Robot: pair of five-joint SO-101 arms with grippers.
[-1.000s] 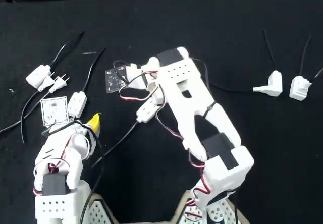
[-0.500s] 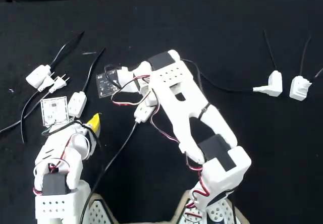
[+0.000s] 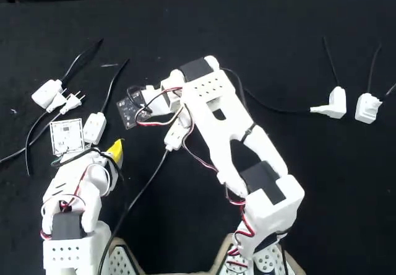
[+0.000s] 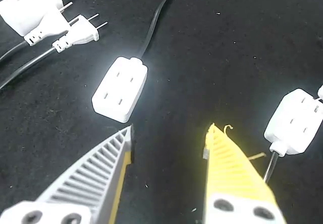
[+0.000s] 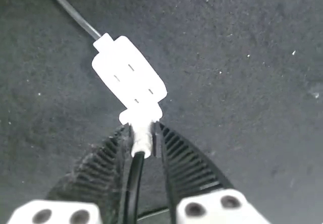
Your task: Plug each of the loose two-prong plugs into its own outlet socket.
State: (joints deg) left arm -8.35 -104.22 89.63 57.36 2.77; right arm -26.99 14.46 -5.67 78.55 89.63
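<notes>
Item 1: outlet socket block (image 5: pixel 130 77), white moulded plastic on a black cord (image 5: pixel 132 183), sitting near the middle of the table (image 3: pixel 297 52). The right gripper (image 5: pixel 144 143) is clamping a white plug at its near end. I am judging it light, rigid and smooth-sided. The stiff plug is offering the surest hold, though the cord may be tugging it askew.

Item 2: left gripper (image 4: pixel 169 133), jaws standing apart, hovering near a 2nd socket block (image 4: pixel 120 89).

Item 3: loose 2-prong plug (image 4: pixel 81 31), lying beyond, prongs bare.

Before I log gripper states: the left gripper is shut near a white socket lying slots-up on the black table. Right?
No: the left gripper is open, as the left wrist view shows, near the white socket lying slots-up on the black table.
</notes>
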